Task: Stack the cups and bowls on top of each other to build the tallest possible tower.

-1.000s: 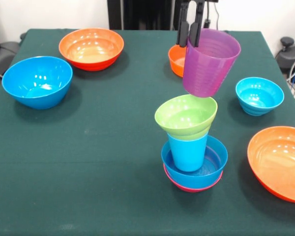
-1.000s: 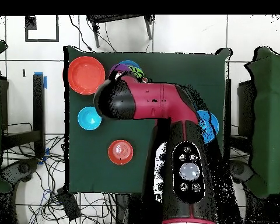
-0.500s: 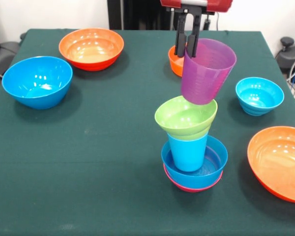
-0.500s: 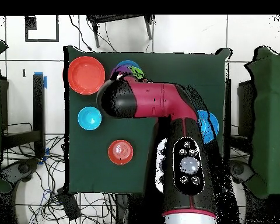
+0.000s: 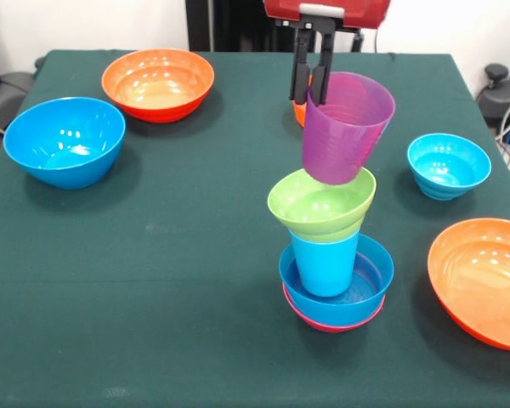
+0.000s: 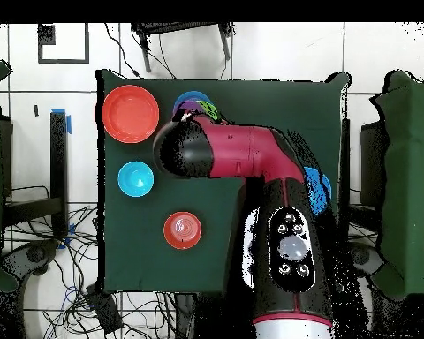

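A: Start wide. What lies on the green table (image 5: pixel 153 255)?

B: Loose bowls round the edges: a big orange bowl (image 5: pixel 484 280) at the right, a big blue bowl (image 5: pixel 65 140) at the left, another orange bowl (image 5: pixel 158 82) at the far left, a small cyan bowl (image 5: pixel 448 165) to the right. The tower (image 5: pixel 331 255) stands right of centre: pink bowl (image 5: pixel 331 325) at the base, blue bowl (image 5: pixel 361 293) in it, light blue cup (image 5: pixel 325 259) upright inside, green bowl (image 5: pixel 321 204) perched on the cup.

A: And the arm?

B: The gripper (image 5: pixel 310 75) is pinched on the rim of the purple cup (image 5: pixel 344 127), one finger inside, one outside. The cup hangs tilted, its base just at the green bowl's back rim; touching or not, I cannot tell.

A: How to place it well?

B: I'd say level the cup, centre it over the green bowl, lower gently, and let go only once it sits flat, since that bowl looks tippy on its narrow cup
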You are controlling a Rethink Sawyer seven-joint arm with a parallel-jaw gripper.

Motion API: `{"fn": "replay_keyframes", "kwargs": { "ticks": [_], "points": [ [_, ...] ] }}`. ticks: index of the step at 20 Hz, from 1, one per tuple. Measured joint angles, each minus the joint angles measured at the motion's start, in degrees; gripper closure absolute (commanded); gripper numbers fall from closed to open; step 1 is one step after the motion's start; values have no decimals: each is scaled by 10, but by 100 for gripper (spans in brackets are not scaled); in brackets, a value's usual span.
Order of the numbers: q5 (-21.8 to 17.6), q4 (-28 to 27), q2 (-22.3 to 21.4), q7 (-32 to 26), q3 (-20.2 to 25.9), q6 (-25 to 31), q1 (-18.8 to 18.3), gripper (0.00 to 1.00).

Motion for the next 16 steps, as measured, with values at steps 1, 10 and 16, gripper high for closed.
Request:
{"fn": "replay_keyframes", "kwargs": {
  "ticks": [1,10,16],
  "points": [
    [0,0,0,0,0,0,-2,100],
    [0,0,0,0,0,0,-6,100],
    [0,0,0,0,0,0,-6,100]
  ]
}}
